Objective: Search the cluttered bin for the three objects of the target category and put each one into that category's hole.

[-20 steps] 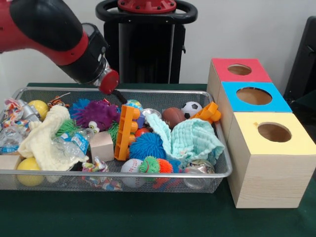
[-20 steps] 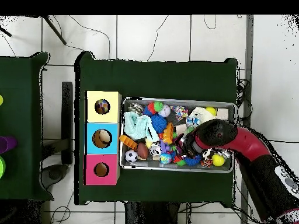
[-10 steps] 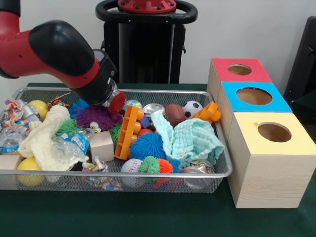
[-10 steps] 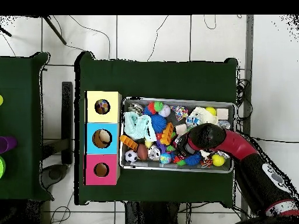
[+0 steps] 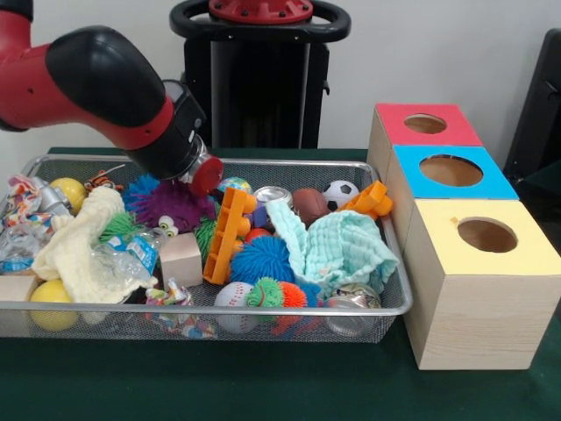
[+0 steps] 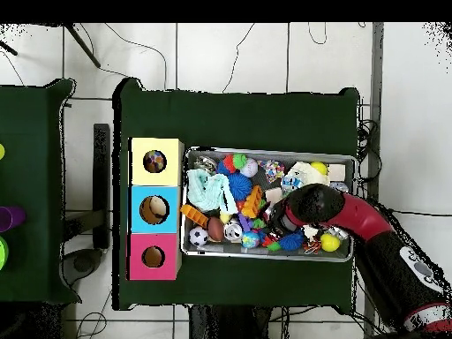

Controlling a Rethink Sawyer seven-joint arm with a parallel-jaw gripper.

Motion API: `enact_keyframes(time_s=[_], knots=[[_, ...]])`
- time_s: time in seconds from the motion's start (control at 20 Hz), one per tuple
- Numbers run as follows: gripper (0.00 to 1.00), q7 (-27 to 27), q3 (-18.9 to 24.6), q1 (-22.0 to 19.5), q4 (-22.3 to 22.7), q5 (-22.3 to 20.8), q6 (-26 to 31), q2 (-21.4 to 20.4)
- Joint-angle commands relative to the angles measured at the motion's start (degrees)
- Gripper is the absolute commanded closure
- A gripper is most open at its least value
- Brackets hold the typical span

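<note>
The target category is not given, so the task's thing is a judgement: with the arm's end low over the purple spiky ball (image 5: 173, 203), that toy or its neighbours look the likeliest pick. The ball lies at the bin's (image 5: 263, 163) far side in the front view, with the orange block (image 5: 224, 235) leaning just beside it at 3 o'clock and a blue spiky ball (image 5: 261, 260) at about 4 o'clock. A wood cube (image 5: 181, 259) sits at 6 o'clock of the purple ball, and a cream cloth (image 5: 81, 248) at 8 o'clock.

From the arm's (image 5: 105, 79) red end cap (image 5: 207, 175), the purple ball lies at about 7 o'clock and close below; the orange block's long axis runs roughly 12 to 6, tilted slightly.

The gripper itself is hidden behind the wrist in the front view and under the arm in the overhead view, so though it is apart, I cannot tell whether it touches anything.

The boxes stand at 3 o'clock of the bin on the worktop (image 5: 263, 386): red (image 5: 425, 124) farthest, blue (image 5: 451, 171) in the middle, yellow (image 5: 487, 235) nearest. Any carry would probably run that way.
</note>
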Motion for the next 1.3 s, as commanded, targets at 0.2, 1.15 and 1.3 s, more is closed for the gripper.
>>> enact_keyframes(time_s=[0.2,1.15,1.3], knots=[[0.0,-7.2,3.6,4.0,-7.3,5.6,17.9,-6.5],[0.0,-8.3,1.4,7.9,-18.3,4.9,21.1,1.4],[0.0,-8.7,1.2,7.8,-19.4,4.7,19.9,3.4]])
